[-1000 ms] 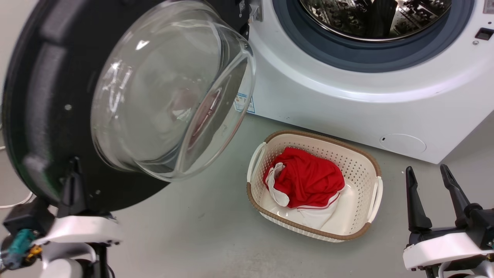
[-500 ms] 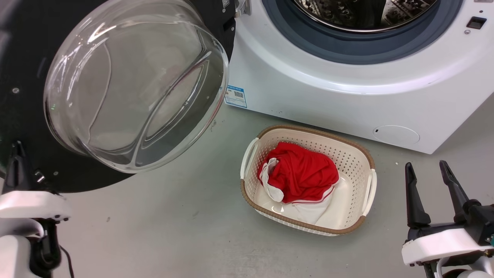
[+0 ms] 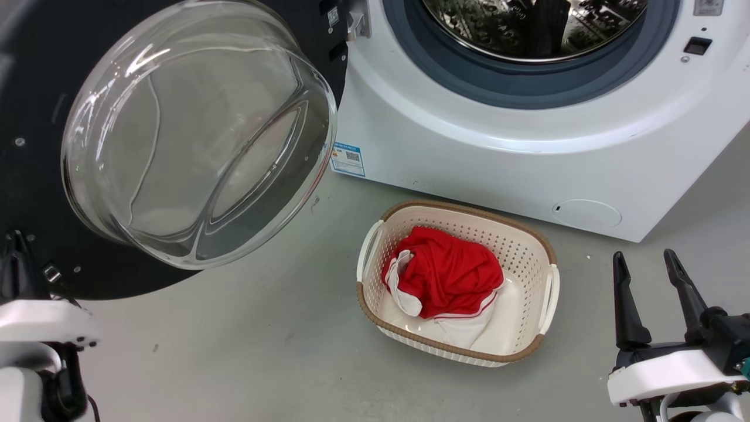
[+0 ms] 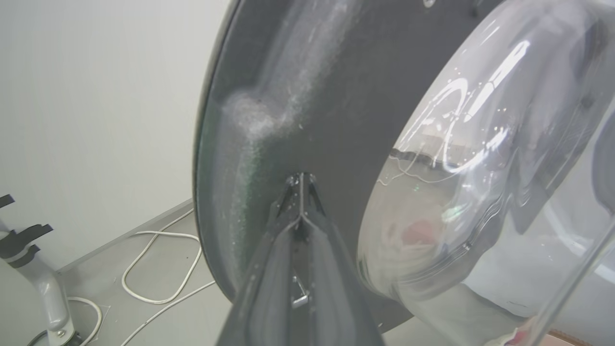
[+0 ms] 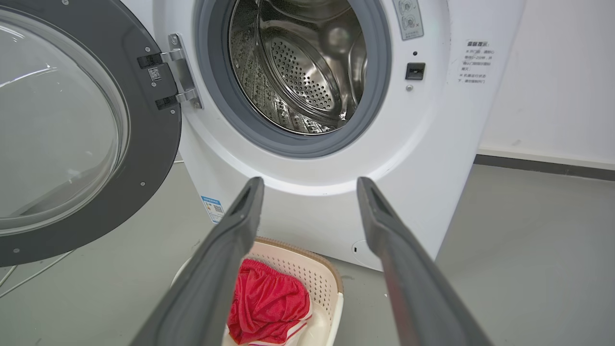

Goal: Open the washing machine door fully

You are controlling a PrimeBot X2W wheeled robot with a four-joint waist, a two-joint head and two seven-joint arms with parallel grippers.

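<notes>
Grey floor [image 3: 263, 351] runs under a white washing machine [image 3: 469, 164]. Its washing machine door [image 3: 29, 176] stands swung out to the robot's left on its metal hinge [image 5: 180, 72], with the glass bowl window [image 3: 193, 135] bulging toward the head camera and the steel drum [image 5: 298, 72] exposed. The left gripper [image 4: 300, 180] has its fingers pressed together, tips at the door's black inner face and apparently touching it. The right gripper [image 3: 641, 255] hovers low with its fingers spread wide and empty, near a cream basket [image 3: 457, 208] holding a red garment [image 3: 445, 272].

Grey floor [image 3: 263, 351], laundry basket [image 3: 530, 249], washing machine [image 3: 469, 158]
</notes>
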